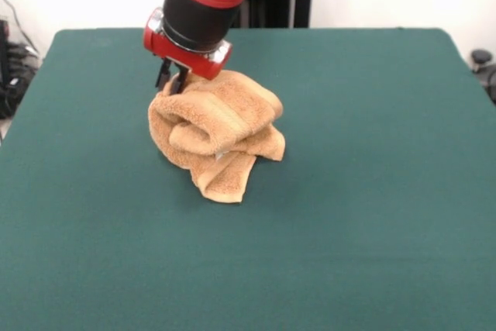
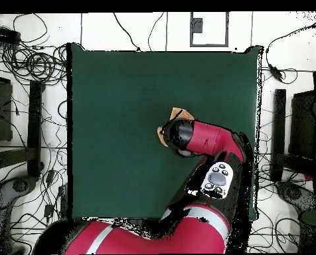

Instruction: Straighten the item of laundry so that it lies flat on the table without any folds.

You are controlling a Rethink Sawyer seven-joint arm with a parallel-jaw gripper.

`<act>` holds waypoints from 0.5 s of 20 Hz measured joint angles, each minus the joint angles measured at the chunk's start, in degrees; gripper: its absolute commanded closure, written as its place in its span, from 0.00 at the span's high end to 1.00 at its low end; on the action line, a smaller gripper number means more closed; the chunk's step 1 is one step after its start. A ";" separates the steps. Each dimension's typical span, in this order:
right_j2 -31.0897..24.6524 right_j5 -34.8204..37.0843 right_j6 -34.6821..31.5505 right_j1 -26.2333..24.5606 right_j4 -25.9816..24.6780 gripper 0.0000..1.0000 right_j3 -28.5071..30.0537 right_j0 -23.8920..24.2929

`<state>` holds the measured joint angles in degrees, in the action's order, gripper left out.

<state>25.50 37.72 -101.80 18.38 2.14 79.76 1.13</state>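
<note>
Towel [image 1: 219, 132] bunched in a rolled heap just left of centre in the front view, upper half of table [image 1: 372, 215]. Long axis runs upper-left to lower-right; loose corner points toward bottom edge. Gripper [image 1: 172, 79] at heap's upper-left edge, fingers narrow; grip unclear.

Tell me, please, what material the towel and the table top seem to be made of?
The towel: likely cotton terry cloth, golden-tan, with a fuzzy looped pile and soft, thick folds. The table: its top looks like a dark teal-green felt or similar matte fabric, flat and without shine; the material beneath is hidden.
</note>
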 measured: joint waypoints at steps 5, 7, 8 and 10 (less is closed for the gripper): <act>0.43 0.00 -0.31 -0.14 1.19 0.00 0.00 -0.22; 0.51 0.01 -0.33 -0.18 1.52 0.00 0.00 -0.22; 0.55 0.01 -0.35 -0.21 1.71 0.00 0.00 -0.22; 0.66 0.01 -0.36 -0.37 2.06 0.00 -0.01 -0.23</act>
<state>26.16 37.74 -102.16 18.01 4.20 79.75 0.90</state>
